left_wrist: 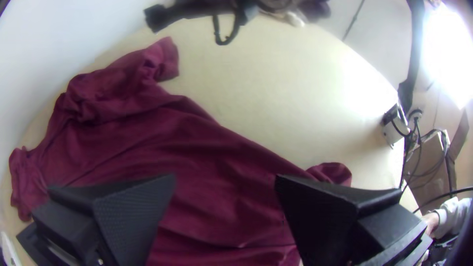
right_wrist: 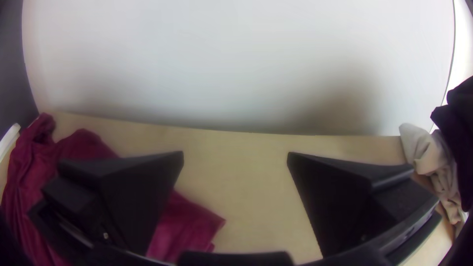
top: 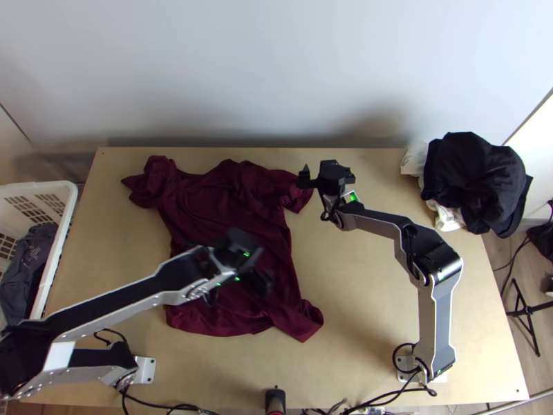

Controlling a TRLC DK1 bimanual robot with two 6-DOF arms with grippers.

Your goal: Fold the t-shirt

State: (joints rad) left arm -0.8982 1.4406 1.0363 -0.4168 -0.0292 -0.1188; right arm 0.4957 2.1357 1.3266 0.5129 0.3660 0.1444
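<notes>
L gripper (top: 260,261) is over the mid part of the shirt (top: 228,207); its fingers are wide apart w/ nothing gripped, dark red cloth lying below the gap. R gripper (top: 326,173) is at the far side of the table (top: 366,290), just beside the shirt's far R end; its fingers are also wide apart, nothing gripped, bare wood below the gap & part of that end below its L finger.

Shirt lies roughly spread, unfolded, w/ creases; both far ends, beyond the L fingers, are rumpled, the far L one bunched; near edge lies on the near side of the L fingers, its R corner bunched a bit.

Well R of the R fingers, black cloth (top: 470,173) sits heaped on pale cloth (top: 448,217), at the table's R edge; well L of the L fingers is a white basket (top: 68,228) w/ grey cloth (top: 24,277) inside; that cloth has a pale mark, too small to tell.
</notes>
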